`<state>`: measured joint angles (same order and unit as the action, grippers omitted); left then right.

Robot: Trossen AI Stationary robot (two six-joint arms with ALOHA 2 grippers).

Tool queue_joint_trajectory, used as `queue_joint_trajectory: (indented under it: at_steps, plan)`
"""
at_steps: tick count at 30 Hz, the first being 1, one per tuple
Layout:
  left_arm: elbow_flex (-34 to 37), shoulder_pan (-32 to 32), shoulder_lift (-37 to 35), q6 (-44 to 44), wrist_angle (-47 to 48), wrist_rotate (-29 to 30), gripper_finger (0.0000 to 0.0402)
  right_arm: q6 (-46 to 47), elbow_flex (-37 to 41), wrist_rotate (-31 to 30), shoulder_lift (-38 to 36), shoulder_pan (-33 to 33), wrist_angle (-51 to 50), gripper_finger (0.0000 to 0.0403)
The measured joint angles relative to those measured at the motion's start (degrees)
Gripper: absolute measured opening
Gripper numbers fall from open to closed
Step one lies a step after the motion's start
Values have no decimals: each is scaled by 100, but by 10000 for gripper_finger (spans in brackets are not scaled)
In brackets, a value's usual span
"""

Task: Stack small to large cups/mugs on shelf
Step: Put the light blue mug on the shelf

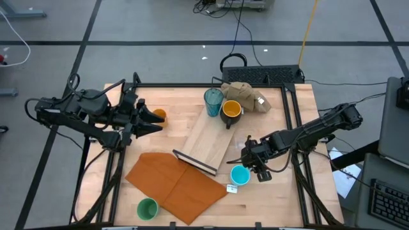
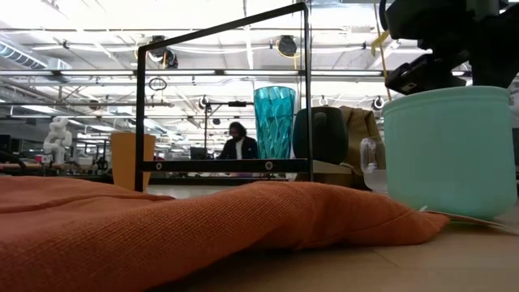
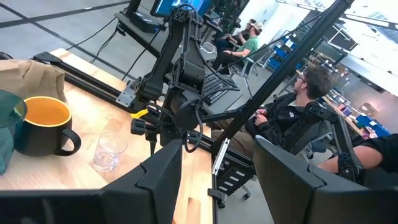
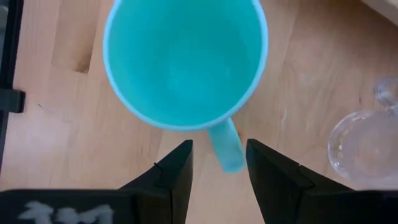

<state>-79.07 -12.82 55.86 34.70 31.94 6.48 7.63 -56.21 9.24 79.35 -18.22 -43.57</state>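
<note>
Right tool [image 4: 217,165] open astride the handle of upright, empty light blue mug [image 4: 185,62], plain and smooth-walled.

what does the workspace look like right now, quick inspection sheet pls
surface: wooden table.
job's things: teal tumbler and dark mug on the shelf; light blue mug, clear glass, green cup, orange cup off it.
clutter: orange cloth; tan cloth lump.
grippers: right tool open, astride the blue mug's handle; left tool open by the orange cup.
cables: on the floor behind.
surroundings: seated people.
</note>
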Motion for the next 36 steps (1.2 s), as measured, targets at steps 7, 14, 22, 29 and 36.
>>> queue_joint_trajectory:
  at_steps: [7, 14, 22, 29, 36]
  plan:
    - [0, -1, 0, 9, -2, 2, 198, -13, 92, 3, 20, 0, 305, 138]
    - [0, 0, 0, 36, -83, 4, 198, 62, 269, 6, 20, 0, 420, 138]
    - [0, 0, 0, 35, -89, 4, 198, 67, 269, 8, 20, 0, 583, 125]
    - [0, 0, 0, 42, -94, 9, 198, 203, 269, 227, 20, 13, 559, 37]
    - [0, 0, 0, 17, -234, 149, 198, 432, 432, 306, 23, 22, 560, 2]
